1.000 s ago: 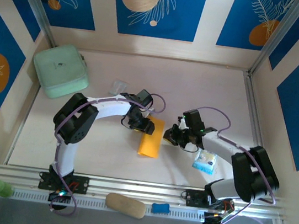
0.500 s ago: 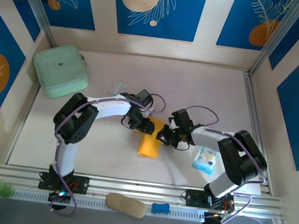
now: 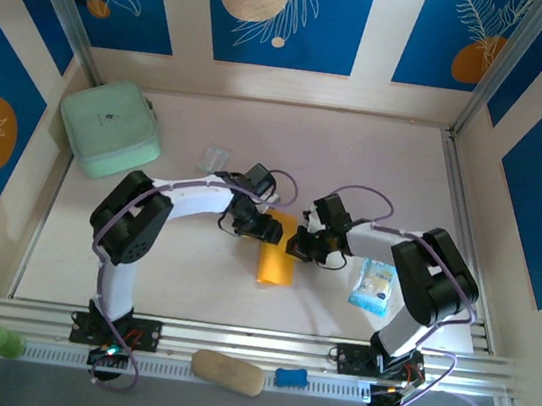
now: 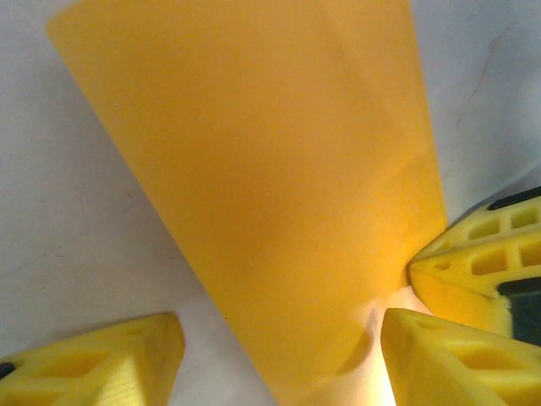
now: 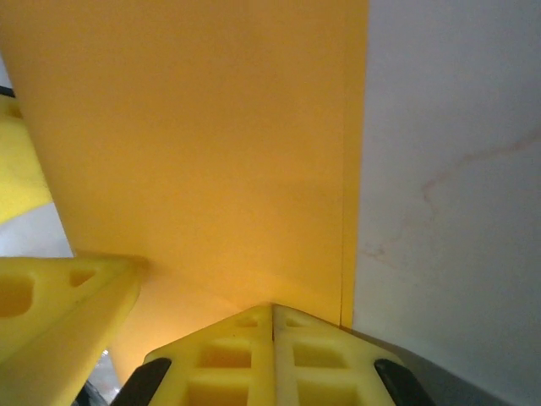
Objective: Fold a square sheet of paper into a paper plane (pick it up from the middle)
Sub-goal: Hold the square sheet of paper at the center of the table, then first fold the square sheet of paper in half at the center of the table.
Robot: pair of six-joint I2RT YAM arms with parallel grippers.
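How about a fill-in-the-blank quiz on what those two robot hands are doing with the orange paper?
The right hand is ___, its two fingers touching. The left hand is ___, its fingers apart astride one end of the folded orange paper. The blue-and-white packet lies on the ___ hand's side of the paper. The mint-green pouch sits in the table's far ___ corner.
Missing words: shut; open; right; left.

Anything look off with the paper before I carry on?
Slightly: in the right wrist view a thin strip runs along the right edge of the paper, as if the folded layers do not quite line up. No tear shows.
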